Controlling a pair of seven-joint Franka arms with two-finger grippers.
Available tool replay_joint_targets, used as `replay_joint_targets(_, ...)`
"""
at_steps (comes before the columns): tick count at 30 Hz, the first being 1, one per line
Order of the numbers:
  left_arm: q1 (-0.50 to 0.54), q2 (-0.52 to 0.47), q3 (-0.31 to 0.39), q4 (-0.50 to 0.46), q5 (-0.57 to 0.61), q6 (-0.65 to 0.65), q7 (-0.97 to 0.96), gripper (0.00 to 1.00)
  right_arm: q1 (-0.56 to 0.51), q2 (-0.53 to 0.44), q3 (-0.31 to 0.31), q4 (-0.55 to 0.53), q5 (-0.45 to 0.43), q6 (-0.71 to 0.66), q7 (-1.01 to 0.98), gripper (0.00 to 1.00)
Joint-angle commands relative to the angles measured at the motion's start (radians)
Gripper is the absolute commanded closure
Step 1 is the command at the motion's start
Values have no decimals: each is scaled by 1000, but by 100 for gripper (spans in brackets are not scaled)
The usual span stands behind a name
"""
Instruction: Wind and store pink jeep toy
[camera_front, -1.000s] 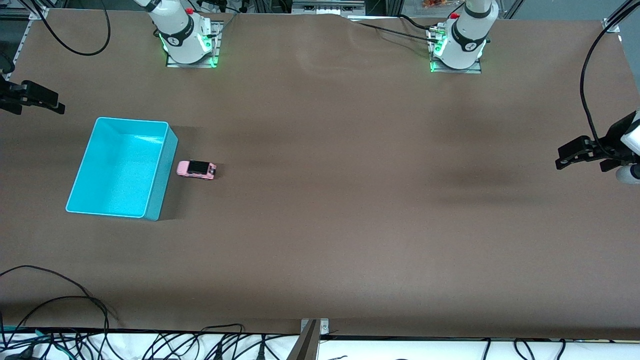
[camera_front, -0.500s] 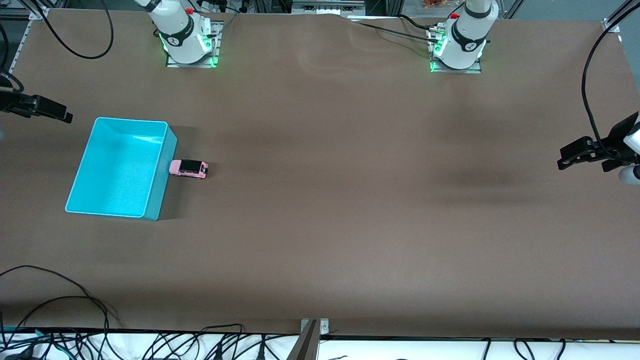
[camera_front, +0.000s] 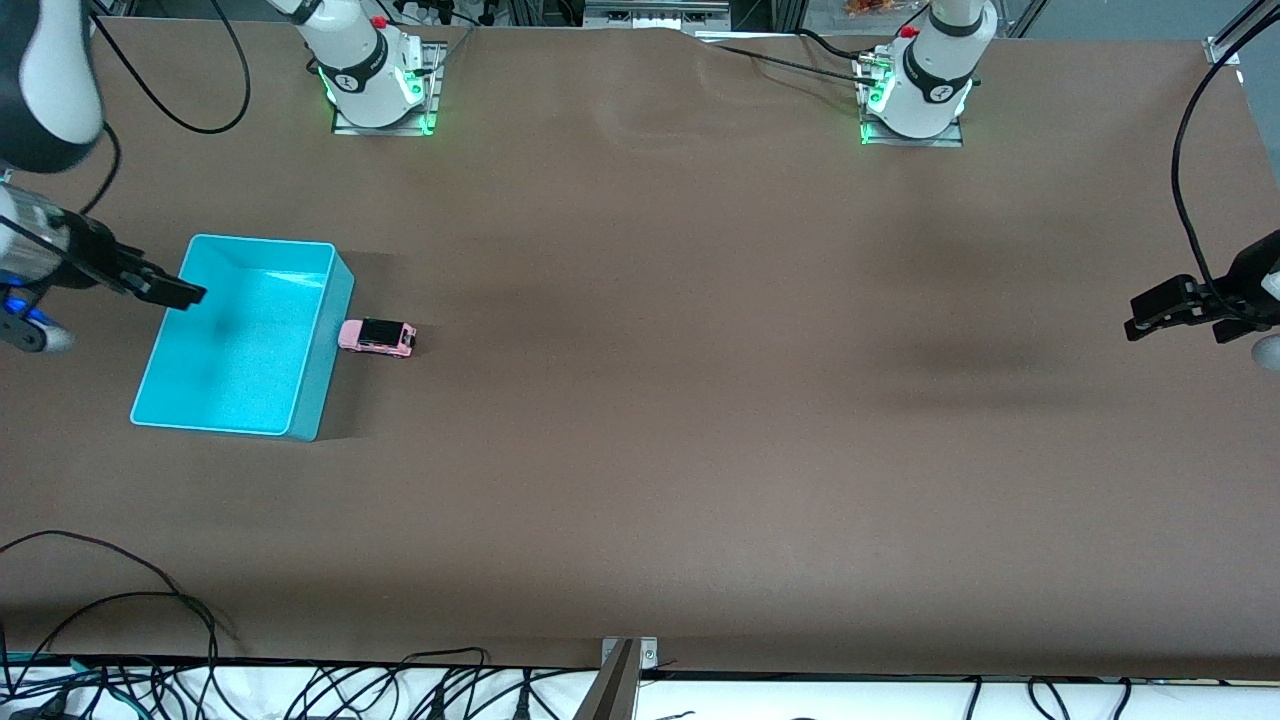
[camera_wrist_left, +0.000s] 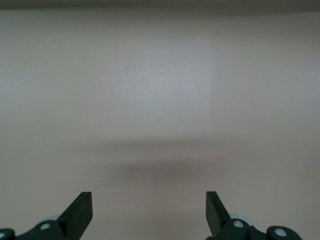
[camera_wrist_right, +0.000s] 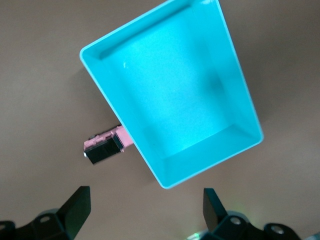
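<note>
The pink jeep toy (camera_front: 376, 337) stands on the brown table, its nose against the side wall of the cyan bin (camera_front: 325, 372), on the side toward the left arm. My right gripper (camera_front: 176, 292) hangs open and empty over the bin's rim at the right arm's end. The right wrist view looks down on the bin (camera_wrist_right: 200, 161) and the jeep (camera_wrist_right: 104, 147) beside it, with the right gripper (camera_wrist_right: 146, 200) holding nothing. Over the table's left-arm end my left gripper (camera_front: 1150, 312) is open. The left wrist view shows that gripper (camera_wrist_left: 149, 205) above bare table only.
The bin (camera_front: 262, 241) is empty. Both arm bases (camera_front: 378, 85) (camera_front: 915, 95) stand at the table edge farthest from the front camera. Loose black cables (camera_front: 150, 600) lie along the edge nearest that camera. A wide stretch of bare table (camera_front: 700, 400) lies between the jeep and the left gripper.
The jeep rolled a short way toward the bin and stopped against its wall. My right gripper swung in from the table's end to over the bin's rim. The left gripper drifted slightly outward.
</note>
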Motion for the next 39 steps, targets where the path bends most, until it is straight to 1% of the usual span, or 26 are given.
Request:
replay_joint_targets(1,9,-5,0,-7,-19,0,23,0,32,-31,2,-135,-2,127,187,0)
replay_joint_targets(4,9,-5,0,-7,-19,0,23,0,45,-33,5,-192,-1,180,275,0)
replay_joint_targets(7,9,-1,0,-7,-19,0,23,0,49,-31,27,-246,-1,240,371,0)
replay_joint_targets(14,11,3,0,-7,-19,0,23,0,49,-31,82,-387,-1,418,582,0)
replay_joint_targets(22,9,3,0,-7,-19,0,23,0,50,-8,114,-516,-1,653,830,0)
replay_joint_targets(24,9,3,0,-7,-19,0,23,0,50,-1,122,-534,-1,693,895,0)
replay_joint_targets(29,11,3,0,-7,-19,0,23,0,52,54,128,-536,-1,772,1033,0)
replay_joint_targets(33,9,3,0,-7,-19,0,23,0,52,91,128,-536,-1,826,1103,0)
replay_joint_targets(39,9,3,0,-7,-19,0,22,0,53,124,131,-542,-1,851,1153,0)
